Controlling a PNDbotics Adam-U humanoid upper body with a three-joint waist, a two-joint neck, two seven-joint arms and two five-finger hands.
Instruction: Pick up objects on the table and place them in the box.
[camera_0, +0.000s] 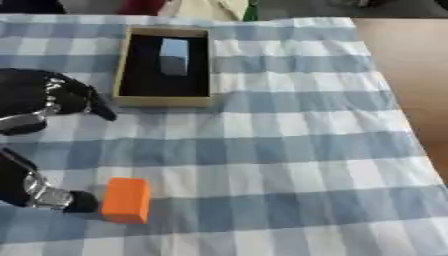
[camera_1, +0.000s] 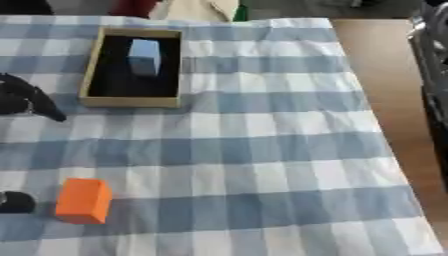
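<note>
The orange rectangular block (camera_0: 125, 200) lies at the lower left of the frame, clear of the robot's left hand (camera_0: 48, 97), whose fingers are spread wide. A push instead of a pinch may slide it on the blue checked tablecloth (camera_0: 289, 150), far from the tan cardboard box (camera_0: 163, 101) at upper left.

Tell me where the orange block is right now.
The orange block sits on the checked cloth near the table's front left, well short of the box.
</note>
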